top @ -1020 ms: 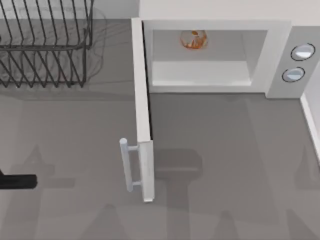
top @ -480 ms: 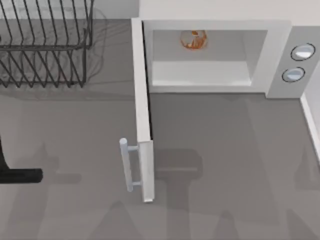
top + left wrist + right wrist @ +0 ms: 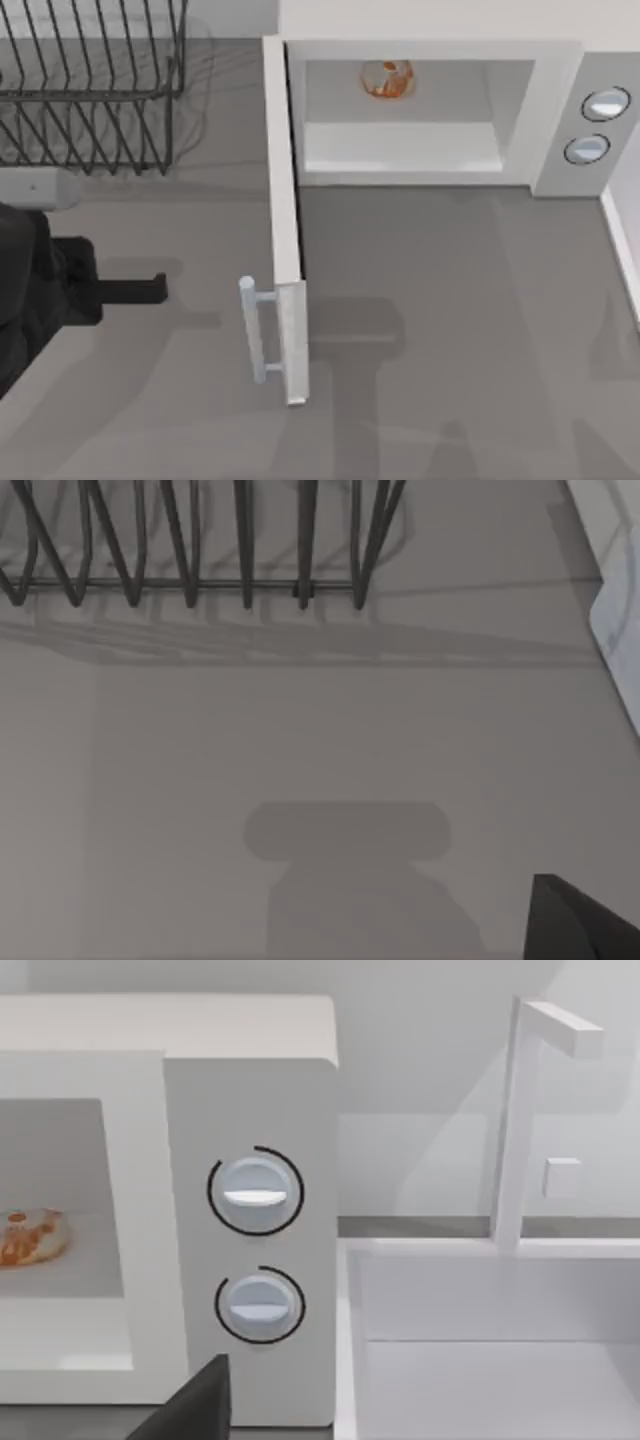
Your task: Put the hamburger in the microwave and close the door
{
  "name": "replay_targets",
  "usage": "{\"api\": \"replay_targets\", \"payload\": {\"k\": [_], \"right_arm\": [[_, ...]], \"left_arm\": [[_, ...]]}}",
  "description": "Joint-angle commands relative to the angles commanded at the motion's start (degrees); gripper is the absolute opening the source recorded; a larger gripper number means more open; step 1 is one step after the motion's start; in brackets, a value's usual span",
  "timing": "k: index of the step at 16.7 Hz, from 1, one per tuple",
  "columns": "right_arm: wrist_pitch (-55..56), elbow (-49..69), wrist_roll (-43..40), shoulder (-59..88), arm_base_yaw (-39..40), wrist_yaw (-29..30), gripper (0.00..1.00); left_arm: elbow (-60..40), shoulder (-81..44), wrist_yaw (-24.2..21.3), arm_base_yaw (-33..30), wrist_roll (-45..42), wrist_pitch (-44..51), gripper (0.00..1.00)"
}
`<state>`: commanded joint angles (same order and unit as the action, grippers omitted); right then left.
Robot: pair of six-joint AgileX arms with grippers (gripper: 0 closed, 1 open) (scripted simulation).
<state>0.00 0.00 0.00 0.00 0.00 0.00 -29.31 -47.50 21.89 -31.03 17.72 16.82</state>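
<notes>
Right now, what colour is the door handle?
Pale silvery grey, on the white door; the handle shows best in the top view.

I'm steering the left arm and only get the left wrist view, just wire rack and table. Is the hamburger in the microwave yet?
Observer: Yes. In the top view the hamburger lies inside the microwave cavity, toward the back.
Operator: And the door?
Observer: The door stands wide open, at right angles to the microwave front, its handle facing the table's left.
Operator: Where is my gripper relative to it?
Observer: The left gripper is left of the handle, apart from it, pointing toward it.
</notes>
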Motion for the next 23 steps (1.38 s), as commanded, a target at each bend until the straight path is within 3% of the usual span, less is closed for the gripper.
{"api": "replay_targets", "payload": {"k": [6, 13, 16, 23], "right_arm": [[0.0, 0.0, 0.0, 0.0, 0.0, 0.0, 1.0], [0.0, 0.0, 0.0, 0.0, 0.0, 0.0, 1.0], [0.0, 0.0, 0.0, 0.0, 0.0, 0.0, 1.0], [0.0, 0.0, 0.0, 0.0, 0.0, 0.0, 1.0]], "left_arm": [[-15.1, -14.9, 2.1, -5.5, 8.5, 14.7, 0.0], [-16.4, -16.2, 2.5, -5.8, 9.1, 15.9, 0.0], [-13.3, -17.9, 2.5, -5.9, 9.1, 12.0, 0.0], [-0.1, -24.0, 2.5, -5.8, 8.9, -9.0, 0.0]]}}
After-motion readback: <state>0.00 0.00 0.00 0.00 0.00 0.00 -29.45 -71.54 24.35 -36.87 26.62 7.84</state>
